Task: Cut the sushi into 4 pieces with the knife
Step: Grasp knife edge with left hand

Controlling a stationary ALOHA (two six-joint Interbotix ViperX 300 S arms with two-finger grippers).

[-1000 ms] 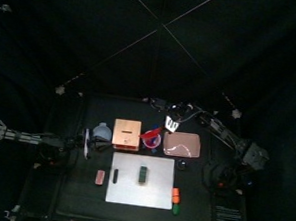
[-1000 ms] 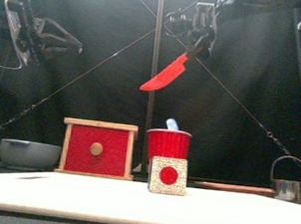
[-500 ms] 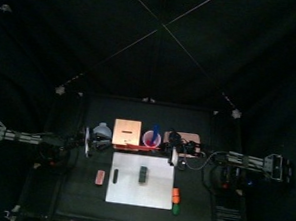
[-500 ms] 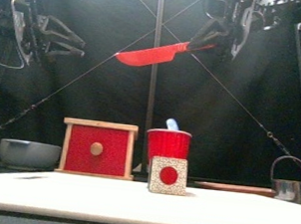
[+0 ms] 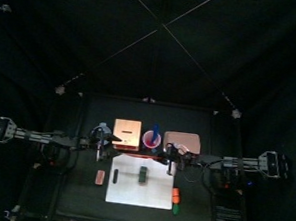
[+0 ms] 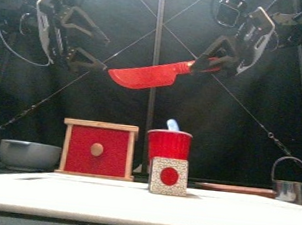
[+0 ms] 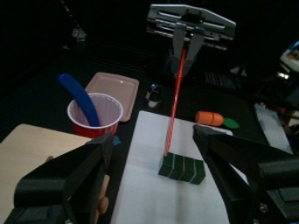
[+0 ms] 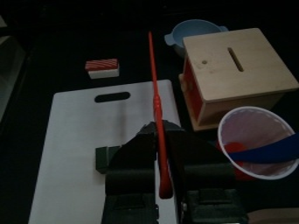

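High over sushi roll (image 7: 184, 167), right tool (image 6: 214, 62) grips red knife (image 6: 146, 76).

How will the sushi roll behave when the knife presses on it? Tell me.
The sushi roll rests on a flat side on the white board, so it probably won't roll or tip. It looks small, likely light, so it may slide under the knife unless steadied.

Obscured: sushi roll (image 8: 105, 157), mostly behind the right gripper (image 8: 162, 149) in its wrist view. One end shows.
Obscured: red knife (image 8: 155, 96), handle buried between the jaws.
Obscured: red cup (image 6: 168, 144), base behind the roll in the front view.
Partial: blue utensil (image 6: 173, 125), handle only.
Cropped: metal cutter (image 6: 291, 190), at the picture's edge.
Indistinct: small toys (image 5: 174, 196) at the counter's front.
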